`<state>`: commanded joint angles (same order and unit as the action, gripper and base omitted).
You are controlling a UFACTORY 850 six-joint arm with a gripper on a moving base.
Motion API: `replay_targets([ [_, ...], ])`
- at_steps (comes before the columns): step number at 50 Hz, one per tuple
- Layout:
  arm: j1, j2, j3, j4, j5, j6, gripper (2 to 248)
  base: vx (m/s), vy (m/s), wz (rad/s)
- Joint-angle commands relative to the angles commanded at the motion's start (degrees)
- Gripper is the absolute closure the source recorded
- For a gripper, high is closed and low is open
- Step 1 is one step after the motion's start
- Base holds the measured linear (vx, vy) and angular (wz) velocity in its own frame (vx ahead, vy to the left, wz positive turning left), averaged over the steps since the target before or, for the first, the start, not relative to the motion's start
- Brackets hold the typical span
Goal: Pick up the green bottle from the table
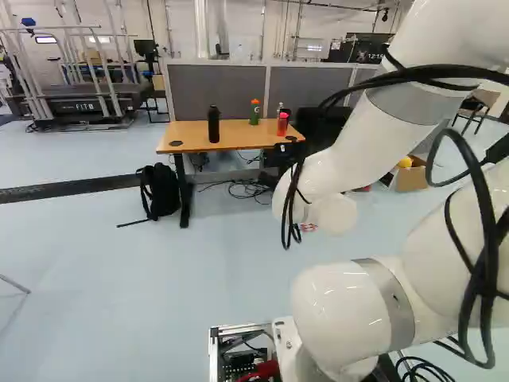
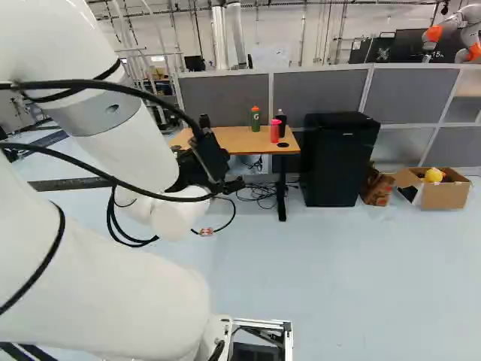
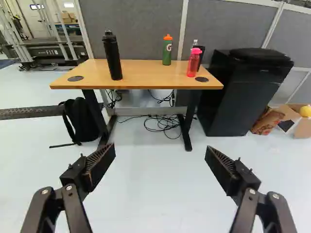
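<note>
L. base vw: desk (image 1: 238, 137), well ahead; green btl (image 1: 254, 112), upright, nr far edge. R. base vw: red btl (image 2: 275, 134), nr desk's right end; might topple if reach comes in low from that side. Wrist vw: gripper (image 3: 160, 147), wide, nothing held; too low an approach could clip near edge, I'd say.

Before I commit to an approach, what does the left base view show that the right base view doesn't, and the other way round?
Only left base view: the black backpack beside the table.

Only right base view: another robot with orange joints, beyond the partitions.

Both: the table, the green bottle, the pinkish-red bottle, the black bottle and the cardboard box.
</note>
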<state>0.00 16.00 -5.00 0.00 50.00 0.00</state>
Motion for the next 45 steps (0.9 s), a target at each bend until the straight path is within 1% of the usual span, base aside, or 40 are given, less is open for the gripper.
replay_targets([
  [14, 0.0, 0.0, 0.0, 0.0, 0.0, 0.0, 3, 0.161, 0.001, -0.019],
  [45, 0.0, 0.0, 0.0, 0.0, 0.0, 0.0, 3, 0.267, 0.04, -0.029],
])
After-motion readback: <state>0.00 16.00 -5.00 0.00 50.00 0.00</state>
